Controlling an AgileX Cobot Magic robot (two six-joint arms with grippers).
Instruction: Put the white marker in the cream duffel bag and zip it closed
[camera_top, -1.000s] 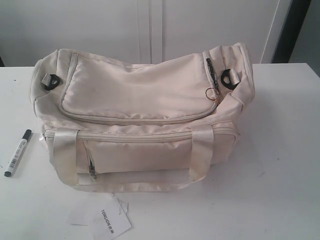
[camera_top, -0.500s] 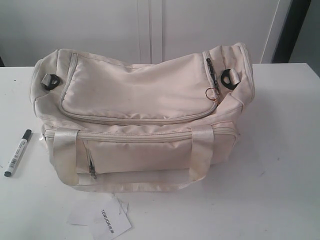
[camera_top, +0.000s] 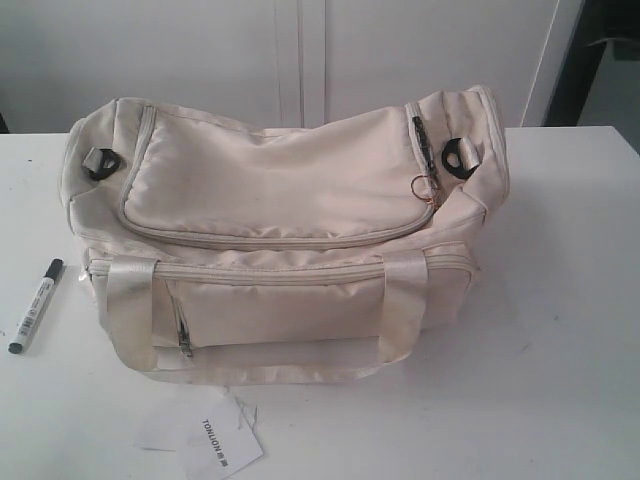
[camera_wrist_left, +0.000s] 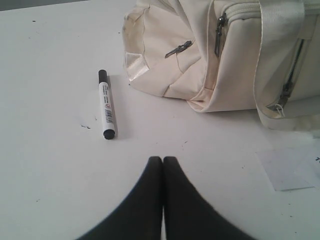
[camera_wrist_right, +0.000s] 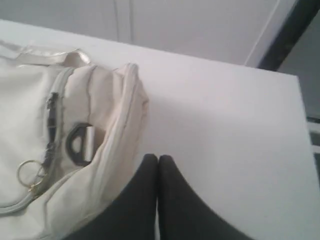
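1. Sitting mid-table, the cream duffel bag (camera_top: 280, 200) has its top flap lying flat.
2. The white marker (camera_top: 35, 305) lies on the table (camera_top: 560, 360) just left of the bag, not touching it.
3. Left gripper (camera_wrist_left: 163, 159): tips pressed together, nothing held, near the marker.
4. Right gripper (camera_wrist_right: 158, 157): pinched tight, empty, beside the bag's right end and its black strap ring (camera_wrist_right: 80, 145).

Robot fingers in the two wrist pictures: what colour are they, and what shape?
Both are plain black. The left gripper and the right gripper each have two smooth, matte fingers, broad at the base and narrowing to rounded tips. No cables, stickers or writing show on them. The arms themselves are out of sight, but for a dark, blurred part of the right one at the top right corner of the exterior view.
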